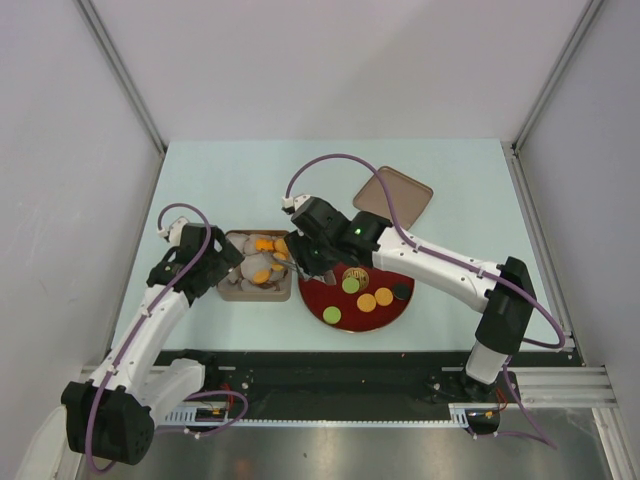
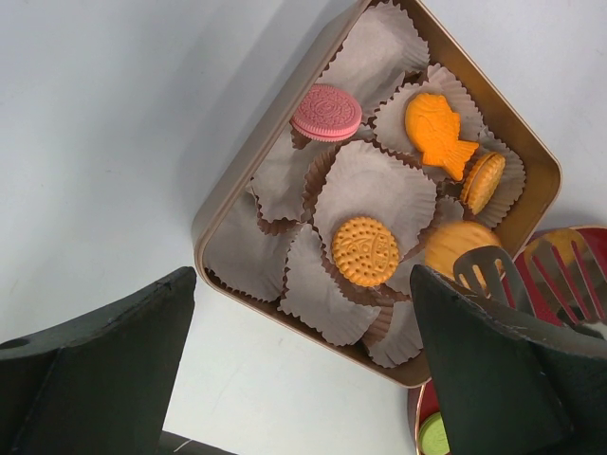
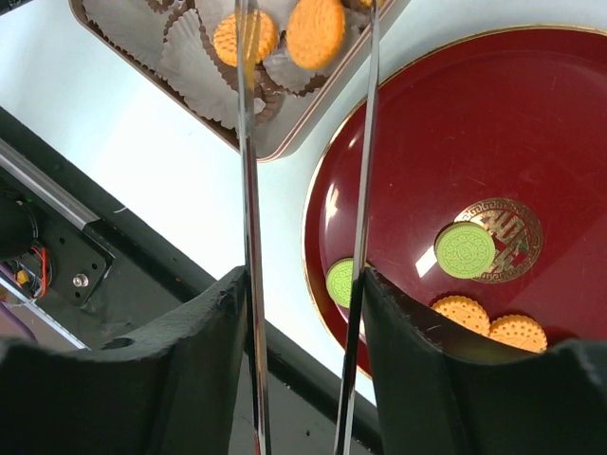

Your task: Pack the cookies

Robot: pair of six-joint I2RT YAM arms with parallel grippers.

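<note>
One orange cookie [image 3: 316, 31] sits between the tips of the tongs [image 3: 246, 171], over the corner of the tin [image 2: 522, 133] nearest the red plate [image 3: 455, 123]. Inside the tin, on paper cups [image 2: 370, 185], lie a round orange biscuit [image 2: 365, 250], a pink cookie [image 2: 325, 112] and a fish-shaped orange piece [image 2: 438, 133]. On the plate lie two green cookies [image 3: 465, 249], two orange ones and a black cookie [image 1: 401, 292]. The right gripper [image 3: 303, 284] is clamped on the tongs. The left gripper [image 2: 303, 284] is spread wide beside the tin, holding nothing.

6 orange cookies [image 2: 365, 250], 2 green [image 3: 465, 249], 1 pink [image 2: 325, 112], 1 blk [image 1: 401, 292].
</note>
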